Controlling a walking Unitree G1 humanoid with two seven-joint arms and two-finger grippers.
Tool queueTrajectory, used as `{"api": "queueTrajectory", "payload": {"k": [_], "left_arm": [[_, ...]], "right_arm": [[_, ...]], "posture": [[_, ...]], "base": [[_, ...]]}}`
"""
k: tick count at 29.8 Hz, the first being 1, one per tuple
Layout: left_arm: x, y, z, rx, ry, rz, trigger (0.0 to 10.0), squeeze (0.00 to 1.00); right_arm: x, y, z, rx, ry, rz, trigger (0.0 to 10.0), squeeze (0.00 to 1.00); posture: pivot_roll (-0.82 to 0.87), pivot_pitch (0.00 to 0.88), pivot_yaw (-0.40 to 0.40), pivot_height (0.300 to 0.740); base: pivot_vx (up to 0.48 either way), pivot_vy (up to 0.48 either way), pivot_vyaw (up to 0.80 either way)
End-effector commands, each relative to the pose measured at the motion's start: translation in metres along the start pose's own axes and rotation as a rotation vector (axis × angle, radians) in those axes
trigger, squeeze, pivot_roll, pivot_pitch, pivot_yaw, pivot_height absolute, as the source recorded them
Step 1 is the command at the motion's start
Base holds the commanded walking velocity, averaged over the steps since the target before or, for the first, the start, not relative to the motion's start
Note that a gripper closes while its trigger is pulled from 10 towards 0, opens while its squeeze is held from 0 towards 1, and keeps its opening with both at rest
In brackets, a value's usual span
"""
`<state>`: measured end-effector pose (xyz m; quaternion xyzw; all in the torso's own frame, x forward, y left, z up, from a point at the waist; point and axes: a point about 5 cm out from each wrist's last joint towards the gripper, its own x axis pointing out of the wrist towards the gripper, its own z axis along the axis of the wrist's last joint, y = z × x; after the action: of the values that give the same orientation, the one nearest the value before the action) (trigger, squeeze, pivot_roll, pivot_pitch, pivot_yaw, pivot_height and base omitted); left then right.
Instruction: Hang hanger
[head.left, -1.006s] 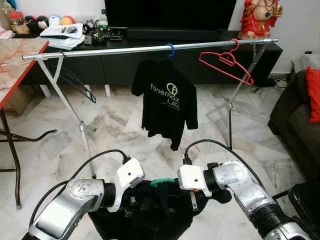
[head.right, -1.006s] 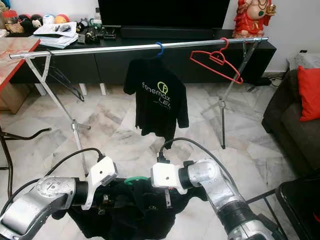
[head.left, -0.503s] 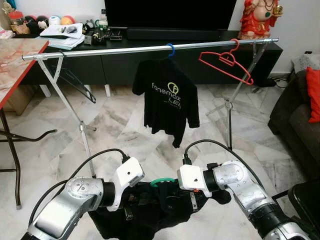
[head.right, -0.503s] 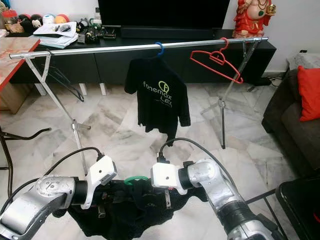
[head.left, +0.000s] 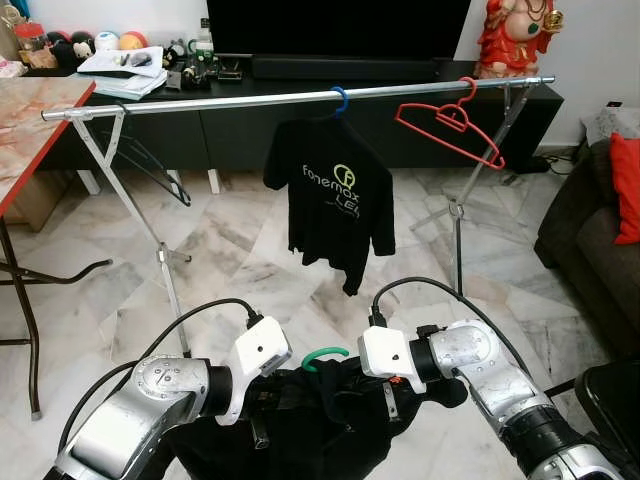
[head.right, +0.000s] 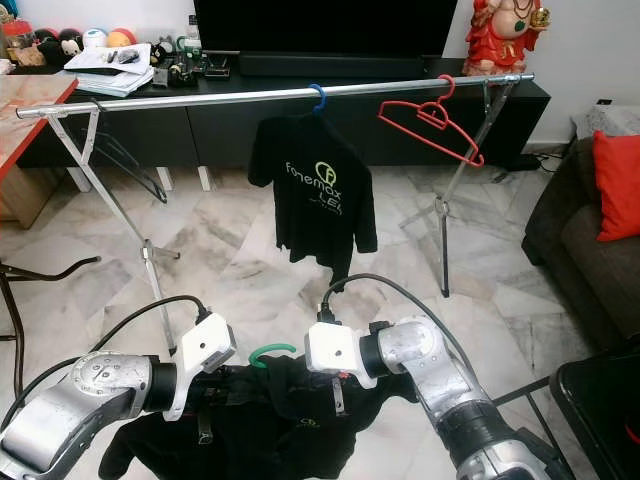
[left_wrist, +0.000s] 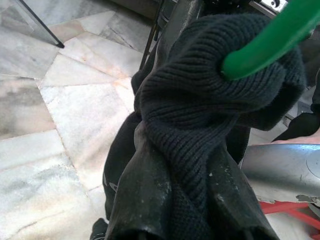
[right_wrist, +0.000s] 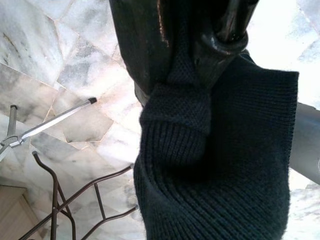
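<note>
- Between your two pincers, low and close to the body, the green hanger (head.left: 326, 357) pokes its hook out of the black garment (head.left: 330, 420).
- Left gripper (left_wrist: 195, 210) and right gripper (right_wrist: 200, 35) are each clamped on knit fabric.
- The rail (head.left: 300, 96) sits well ahead and above: fabric may slip off, or you may snag the hung black T-shirt (head.left: 335, 205).
- Both forearms angle inward, wrists nearly meeting.

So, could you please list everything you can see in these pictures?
Rail: one, silver, across the room on crossed legs.
T-shirt: one, black, hanging mid-rail on a blue hanger.
Red hanger: one, bare, tilted on the rail's right end.
Garment: one, black knit, on a green hanger, held low between both grippers.
TV cabinet: one, black, behind the rail.
Sofa: one, dark, right.
Left gripper: shut on the knit.
Right gripper: shut on the knit.
</note>
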<state>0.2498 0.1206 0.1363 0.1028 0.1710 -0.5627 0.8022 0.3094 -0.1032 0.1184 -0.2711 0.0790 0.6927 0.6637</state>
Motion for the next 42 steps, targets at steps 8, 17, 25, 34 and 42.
{"api": "queueTrajectory", "payload": {"k": [8, 17, 25, 34, 42], "left_arm": [[0.011, -0.015, 0.004, 0.008, -0.025, -0.108, 0.0, 0.0], [0.012, 0.001, -0.002, 0.023, -0.003, 0.016, 0.0, 0.0], [0.013, 0.018, -0.009, 0.021, -0.001, 0.162, 0.0, 0.0], [0.011, 0.032, -0.017, 0.025, -0.005, 0.291, 0.0, 0.0], [-0.009, 0.074, -0.037, -0.01, 0.045, 0.736, 10.0, 0.0]], "right_arm": [[0.0, -0.013, 0.018, -0.049, -0.047, -0.053, 10.0, 1.0], [-0.007, -0.008, 0.015, -0.056, 0.003, 0.034, 10.0, 1.0], [-0.035, -0.01, 0.007, -0.068, 0.135, 0.015, 10.0, 1.0], [-0.104, -0.021, 0.004, -0.038, 0.241, -0.292, 10.0, 1.0], [-0.208, -0.032, -0.035, 0.397, 0.176, -1.377, 10.0, 0.0]], "posture": [[0.01, 0.116, -0.043, 0.74], [0.0, 0.115, -0.043, 0.74], [-0.01, 0.118, -0.041, 0.74], [-0.03, 0.125, -0.03, 0.74], [-0.05, 0.111, -0.005, 0.74]], "base": [[0.0, 0.0, 0.0], [0.0, 0.0, 0.0], [0.0, 0.0, 0.0], [0.0, 0.0, 0.0], [0.0, 0.0, 0.0]]}}
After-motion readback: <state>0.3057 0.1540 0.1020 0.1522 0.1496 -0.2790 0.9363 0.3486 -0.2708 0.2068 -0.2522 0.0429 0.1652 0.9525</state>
